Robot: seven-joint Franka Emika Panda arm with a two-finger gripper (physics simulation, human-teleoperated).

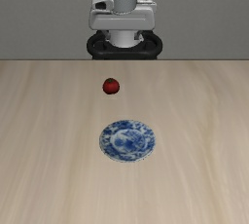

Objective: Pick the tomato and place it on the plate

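Resting outside the plate (128, 140) — 1 round red tomato (112, 87).
Blue-and-white patterned disc on pale woodgrain tabletop (39, 150), tomato near it; how wide the gripper (122, 31) stands — cannot tell.

Bright, even light falls from above on the pale tabletop (39, 160); small soft shadows hug the tomato (112, 87) and plate (128, 140).
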